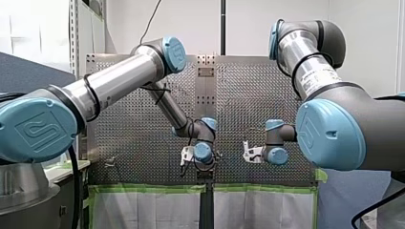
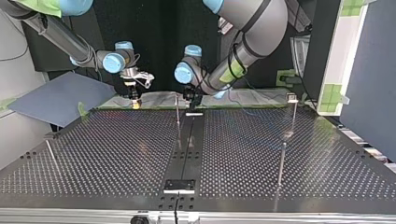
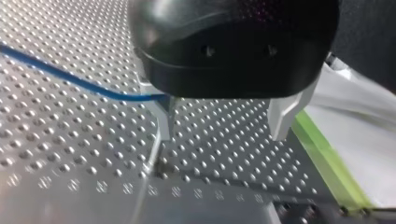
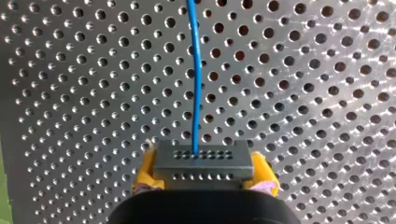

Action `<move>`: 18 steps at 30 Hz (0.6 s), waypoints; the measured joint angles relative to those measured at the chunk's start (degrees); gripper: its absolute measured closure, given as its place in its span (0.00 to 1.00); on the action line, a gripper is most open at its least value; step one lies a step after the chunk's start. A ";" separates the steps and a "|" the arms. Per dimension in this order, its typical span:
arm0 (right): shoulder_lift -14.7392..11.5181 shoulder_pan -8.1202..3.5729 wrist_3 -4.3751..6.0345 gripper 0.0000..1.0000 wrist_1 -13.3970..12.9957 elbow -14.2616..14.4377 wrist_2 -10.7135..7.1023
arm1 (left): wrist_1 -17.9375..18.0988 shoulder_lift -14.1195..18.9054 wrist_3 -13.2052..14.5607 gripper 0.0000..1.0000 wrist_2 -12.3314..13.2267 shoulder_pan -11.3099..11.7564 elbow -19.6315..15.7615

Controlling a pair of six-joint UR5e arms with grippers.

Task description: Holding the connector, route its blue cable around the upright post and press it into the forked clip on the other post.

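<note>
In the right wrist view, my right gripper (image 4: 204, 179) is shut on a grey connector (image 4: 203, 162), its yellow pads (image 4: 144, 175) on both sides. The blue cable (image 4: 196, 74) runs straight out of the connector over the perforated table. My left gripper (image 3: 224, 126) is open low over the table. The cable (image 3: 70, 79) reaches one of its metal fingers (image 3: 164, 119) and is hidden behind it. A thin upright post (image 3: 152, 156) stands just under that finger. In the top view the post (image 2: 178, 116) stands beside my left gripper (image 2: 192, 103), and my right gripper (image 2: 135, 102) is further left.
More thin posts stand at the top view's right (image 2: 293, 114), nearer right (image 2: 281, 163) and left (image 2: 51, 156). A dark strip (image 2: 187, 149) runs down the table's middle. Green tape (image 3: 327, 163) marks the table edge close to my left gripper.
</note>
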 joint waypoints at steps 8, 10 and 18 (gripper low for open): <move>0.10 -0.01 0.01 1.00 0.28 0.00 -0.01 | -0.91 2.18 0.01 0.00 0.16 -1.23 -1.23; 0.11 -0.03 -0.01 1.00 0.47 -0.01 -0.01 | -1.31 2.50 0.03 0.00 0.14 -1.44 -1.85; 0.20 0.02 0.05 1.00 0.81 -0.01 -0.01 | 0.04 4.78 0.22 0.00 1.14 -1.76 -5.08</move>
